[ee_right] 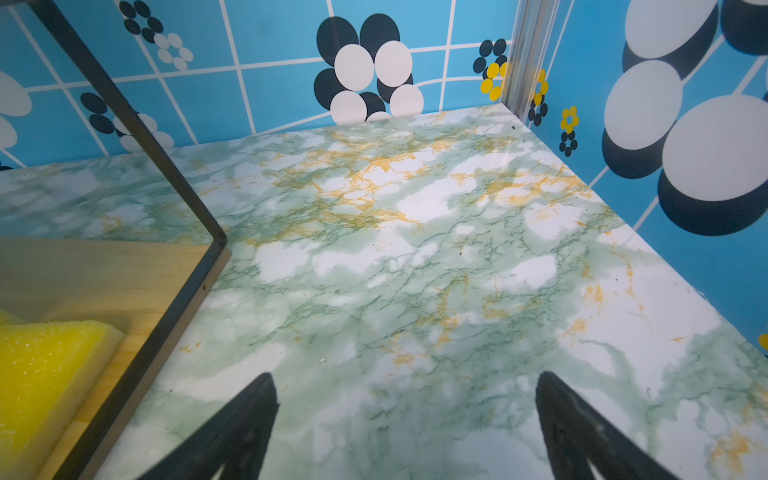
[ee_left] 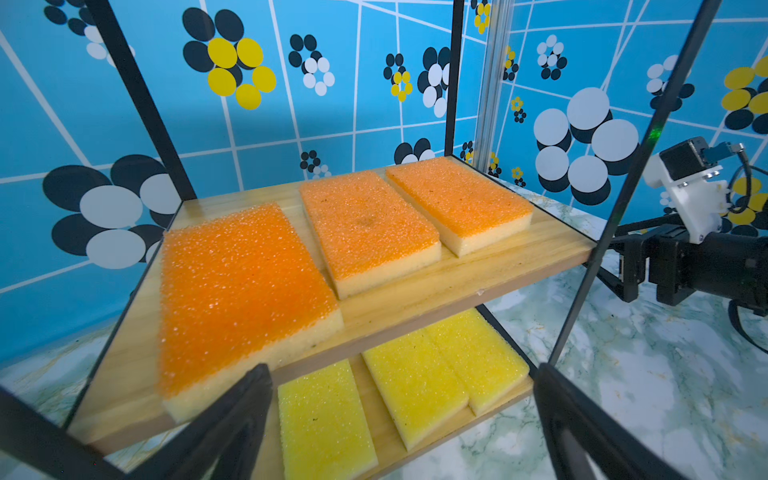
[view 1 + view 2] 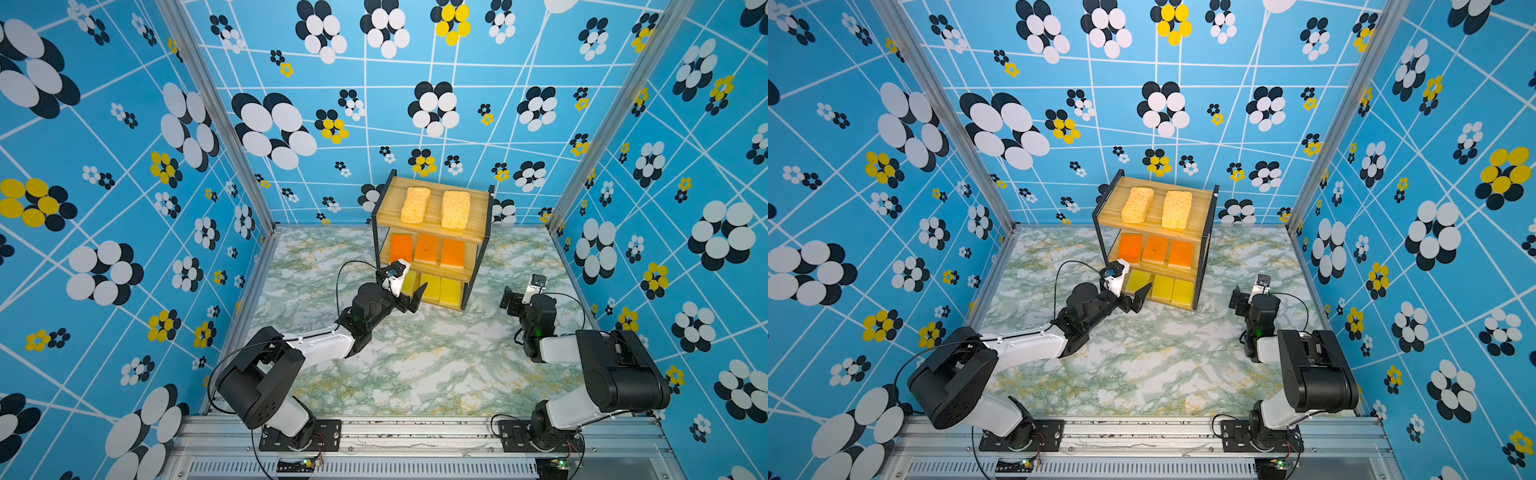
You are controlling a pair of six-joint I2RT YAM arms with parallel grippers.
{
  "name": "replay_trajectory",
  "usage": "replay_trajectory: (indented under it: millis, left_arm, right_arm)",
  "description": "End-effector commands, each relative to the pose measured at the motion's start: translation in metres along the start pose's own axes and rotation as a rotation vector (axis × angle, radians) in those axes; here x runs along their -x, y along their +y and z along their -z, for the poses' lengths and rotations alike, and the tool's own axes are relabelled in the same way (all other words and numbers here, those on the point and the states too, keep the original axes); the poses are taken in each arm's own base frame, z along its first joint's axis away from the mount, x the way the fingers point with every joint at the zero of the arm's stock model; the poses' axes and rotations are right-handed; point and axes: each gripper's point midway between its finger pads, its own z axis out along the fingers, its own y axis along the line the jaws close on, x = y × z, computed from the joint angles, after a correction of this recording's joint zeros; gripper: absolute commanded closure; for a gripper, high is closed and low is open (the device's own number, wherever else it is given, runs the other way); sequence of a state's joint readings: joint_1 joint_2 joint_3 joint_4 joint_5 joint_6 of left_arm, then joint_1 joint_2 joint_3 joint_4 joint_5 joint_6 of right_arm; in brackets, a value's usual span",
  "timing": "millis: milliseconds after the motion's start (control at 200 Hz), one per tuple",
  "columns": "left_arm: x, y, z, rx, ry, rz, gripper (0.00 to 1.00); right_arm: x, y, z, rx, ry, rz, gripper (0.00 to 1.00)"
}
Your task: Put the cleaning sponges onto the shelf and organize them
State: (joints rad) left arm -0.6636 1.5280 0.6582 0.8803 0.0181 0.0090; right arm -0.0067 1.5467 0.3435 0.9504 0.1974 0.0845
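Eight sponges (image 3: 427,248) sat on the shelf (image 3: 434,198), far centre, one colour per tier in both top views; sorting looked complete.
Left wrist view: left claw (image 2: 399,386) spread, empty, before the bottom tier.
Right wrist view: right claw (image 1: 405,380) released over the table (image 1: 415,249), likely parked clear.

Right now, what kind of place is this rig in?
Probably a staged robot test cell, not a real room: printed blue flower walls on aluminium posts, a marble-print tabletop, and two arms bolted to a front rail, facing a small three-tier shelf.

Left pincer (image 3: 1140,297) covers pt of leftmost yellow sponge (image 3: 1137,279); rt wrist view crops rightmost yellow sponge (image 1: 39,374).
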Motion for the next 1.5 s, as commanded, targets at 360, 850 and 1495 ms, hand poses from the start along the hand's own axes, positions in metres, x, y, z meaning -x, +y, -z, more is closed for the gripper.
replay_trajectory:
  millis: [360, 850, 1495]
  left_arm:
    - [-0.008, 0.017, -0.007, 0.028, -0.005, 0.039, 0.01]
    - [0.001, 0.016, -0.006, 0.003, -0.029, 0.037, 0.01]
    - [0.010, 0.017, -0.013, 0.011, -0.059, 0.009, 0.01]
  right_arm:
    - [0.008, 0.003, -0.002, -0.002, -0.016, 0.015, 0.01]
    - [0.008, 0.003, -0.002, -0.002, -0.015, 0.015, 0.01]
    - [0.009, 0.003, -0.002, -0.001, -0.018, 0.015, 0.01]
